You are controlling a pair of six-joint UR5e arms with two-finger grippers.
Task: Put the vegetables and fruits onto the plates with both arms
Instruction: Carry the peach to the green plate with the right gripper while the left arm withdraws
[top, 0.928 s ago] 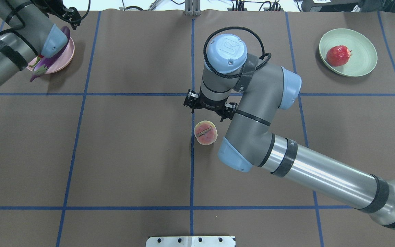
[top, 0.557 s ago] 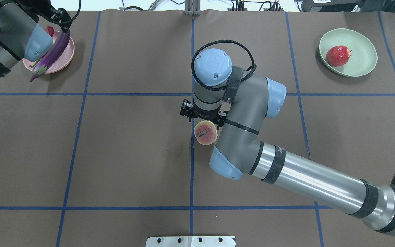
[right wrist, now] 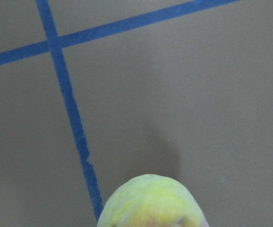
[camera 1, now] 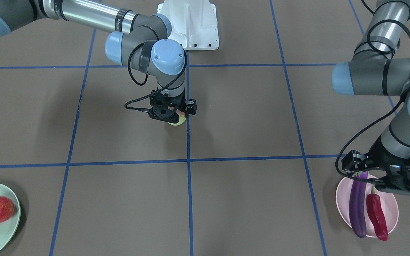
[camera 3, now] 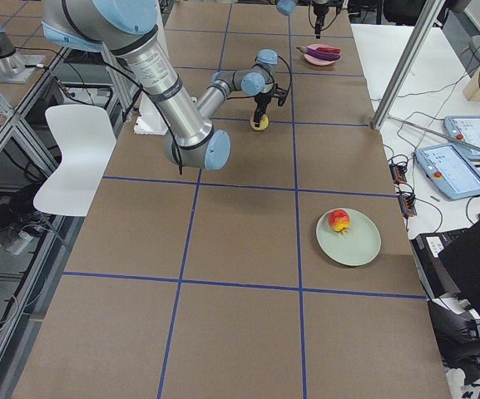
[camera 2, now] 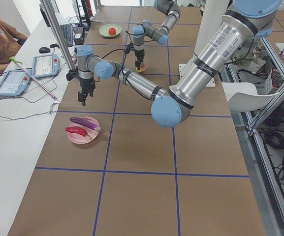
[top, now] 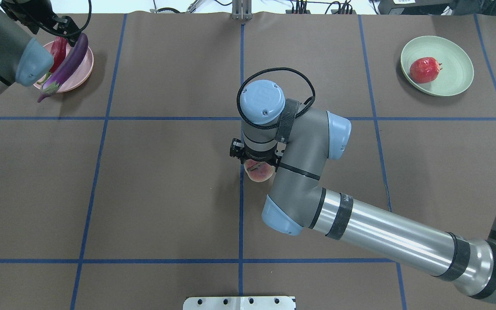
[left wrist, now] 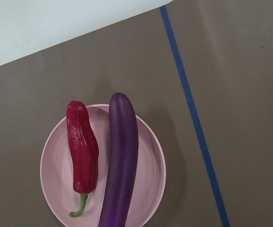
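Observation:
The yellow-green peach lies on the table near the centre line. My right gripper stands straight down over it, fingers around it, and looks open; its body hides most of the peach. The right wrist view shows only the peach's top. The purple eggplant and red chili lie side by side on the pink plate. My left gripper hangs empty and open above that plate's near rim. The pomegranate lies on the green plate.
The eggplant's capped end overhangs the pink plate's rim. The white pedestal base stands at the robot's side of the table. Blue tape lines cross the brown table cover. An operator sits beyond the table's far edge in the exterior left view.
My right gripper has come back toward the robot and down over the peach, covering its upper half. My left arm has drawn away from the pink plate, uncovering the chili.

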